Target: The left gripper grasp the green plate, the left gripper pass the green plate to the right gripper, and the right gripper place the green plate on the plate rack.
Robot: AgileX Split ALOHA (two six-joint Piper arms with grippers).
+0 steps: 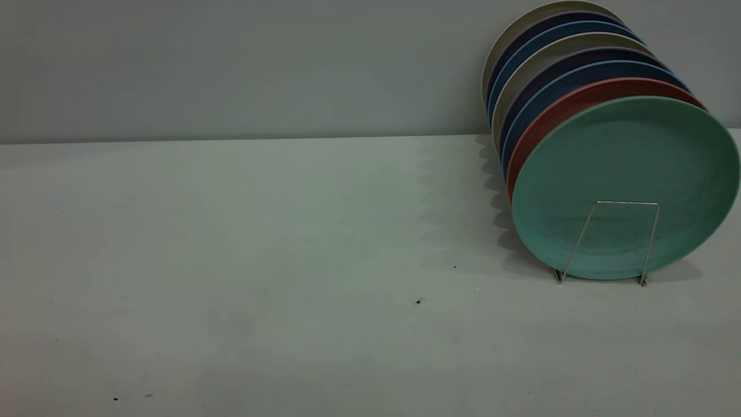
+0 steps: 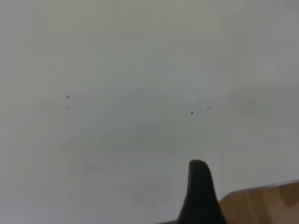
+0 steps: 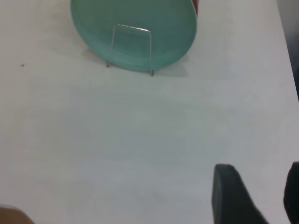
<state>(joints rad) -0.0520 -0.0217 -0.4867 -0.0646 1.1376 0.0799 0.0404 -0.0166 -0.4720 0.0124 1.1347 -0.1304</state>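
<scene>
The green plate (image 1: 625, 174) stands upright in the front slot of the plate rack (image 1: 628, 202), leaning against a salmon-pink plate (image 1: 556, 110). It also shows in the right wrist view (image 3: 93, 23), behind the rack's front wire loop (image 3: 151, 53). My right gripper (image 3: 259, 175) is open and empty, over bare table a good way back from the plate. My left gripper (image 2: 201, 196) shows only partly in the left wrist view, over bare table, with no plate near it. Neither gripper shows in the exterior view.
Behind the pink plate stand several more plates, dark blue (image 1: 579, 78) and beige (image 1: 556, 55), filling the rack at the table's right. The white table (image 1: 260, 260) runs back to a grey wall. A wooden surface (image 2: 261, 205) shows past the table edge.
</scene>
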